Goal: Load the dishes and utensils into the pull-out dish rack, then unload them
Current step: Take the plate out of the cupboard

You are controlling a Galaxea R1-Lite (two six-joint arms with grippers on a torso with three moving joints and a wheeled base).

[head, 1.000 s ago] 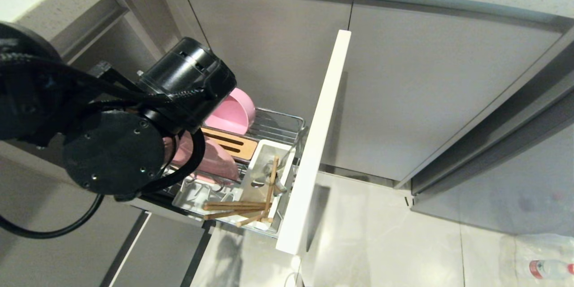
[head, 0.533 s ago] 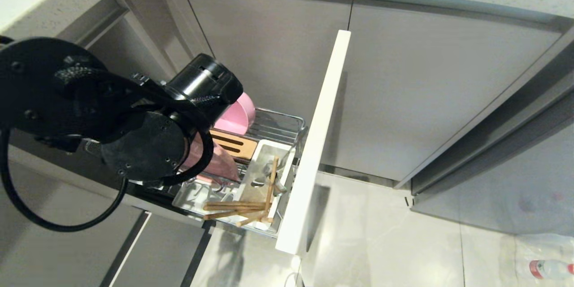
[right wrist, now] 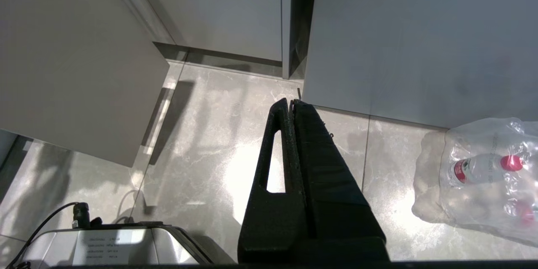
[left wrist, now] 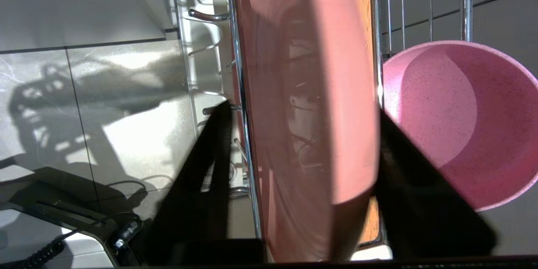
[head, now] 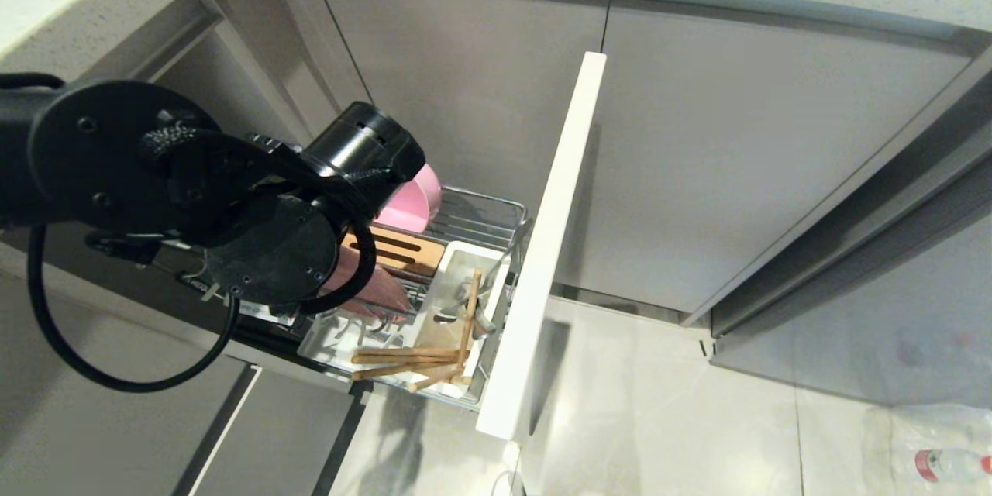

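The pull-out dish rack [head: 482,211] stands drawn out from the cabinet. A pink plate [left wrist: 307,92] stands on edge in it, partly hidden in the head view [head: 381,288] by my left arm. My left gripper [left wrist: 300,107] straddles the plate's rim: one finger [left wrist: 403,164] touches it, the other [left wrist: 212,151] stands just clear beside a chrome wire. The pink bowl [left wrist: 458,122] rests on its side just behind the plate [head: 412,200]. Wooden chopsticks [head: 403,358] lie at the rack's front end. My right gripper [right wrist: 293,101] hangs shut over the floor.
The white cabinet front [head: 554,248] stands on edge to the right of the rack. A white utensil caddy [head: 457,291] and a slotted wooden strip [head: 403,246] sit in the rack. A pack of water bottles [right wrist: 483,172] lies on the floor at the right.
My left arm has swung down and to the right, bringing the wrist lower over the plate in the rack. Bowl, plate and chopsticks have kept their places.
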